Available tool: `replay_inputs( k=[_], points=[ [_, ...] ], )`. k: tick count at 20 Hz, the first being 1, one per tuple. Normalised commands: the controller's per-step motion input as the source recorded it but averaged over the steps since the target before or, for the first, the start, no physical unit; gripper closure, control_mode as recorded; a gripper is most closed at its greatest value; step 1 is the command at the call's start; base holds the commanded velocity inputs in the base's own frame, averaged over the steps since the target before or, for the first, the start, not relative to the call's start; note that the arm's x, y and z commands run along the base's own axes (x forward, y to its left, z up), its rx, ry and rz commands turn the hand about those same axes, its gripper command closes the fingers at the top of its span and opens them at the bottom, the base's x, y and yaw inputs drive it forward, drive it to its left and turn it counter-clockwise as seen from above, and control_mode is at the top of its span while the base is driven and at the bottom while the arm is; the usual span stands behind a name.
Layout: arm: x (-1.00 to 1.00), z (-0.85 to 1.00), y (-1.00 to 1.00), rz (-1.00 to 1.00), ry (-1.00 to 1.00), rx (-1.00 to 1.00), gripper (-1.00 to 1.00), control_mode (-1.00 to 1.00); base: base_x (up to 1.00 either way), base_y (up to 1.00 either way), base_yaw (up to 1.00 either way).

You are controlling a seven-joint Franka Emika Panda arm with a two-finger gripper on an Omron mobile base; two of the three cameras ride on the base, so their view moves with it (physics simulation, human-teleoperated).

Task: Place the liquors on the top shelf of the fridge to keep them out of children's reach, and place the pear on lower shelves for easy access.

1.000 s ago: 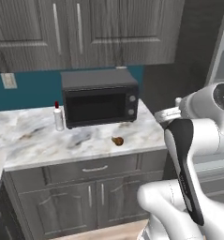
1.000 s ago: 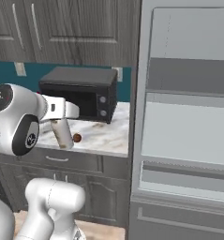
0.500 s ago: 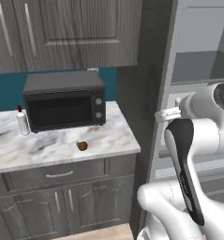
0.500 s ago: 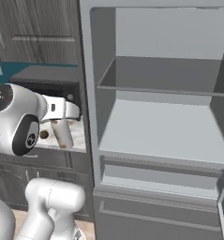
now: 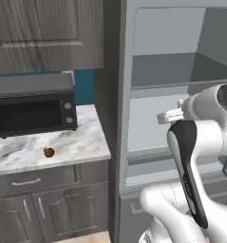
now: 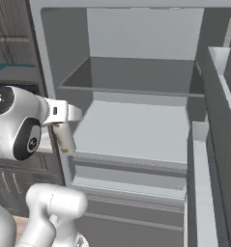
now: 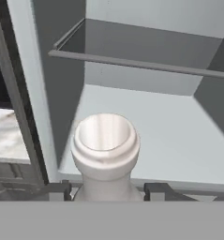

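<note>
- Claw [image 7: 106, 190] pinches pale bottle [image 7: 105, 154] by its neck (open mouth facing the camera), before the open fridge [image 6: 136, 72].
- Pear [image 5: 49, 152] lies on the bench [image 5: 77, 147], well apart.

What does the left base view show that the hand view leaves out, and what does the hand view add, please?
The left base view alone has the pear lying on the marble counter in front of the black microwave, under the wall cabinet. The hand view alone looks down on the mouth of the pale bottle held in the tool, its fingers at either side of the neck. Both share the open fridge with its dark top shelf and the paler lower shelf.
</note>
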Motion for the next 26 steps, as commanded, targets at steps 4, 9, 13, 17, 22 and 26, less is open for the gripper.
replay_inputs(
  k=[4,9,13,17,22,26],
  points=[
    [0.0,0.0,0.0,0.0,0.0,0.0,1.0,1.0,0.0,-0.58,0.0],
    [0.0,0.0,0.0,0.0,0.0,0.0,1.0,1.0,0.0,-0.54,0.0],
    [0.0,0.0,0.0,0.0,0.0,0.0,1.0,1.0,0.0,-0.48,0.0],
    [0.0,0.0,0.0,0.0,0.0,0.0,1.0,1.0,0.0,-0.36,0.0],
    [0.0,0.01,-0.03,0.0,0.0,0.0,1.0,-1.0,0.0,-0.14,0.0],
    [0.0,0.18,0.0,0.0,-0.09,0.0,1.0,-1.0,0.0,0.0,0.0]
  ],
)
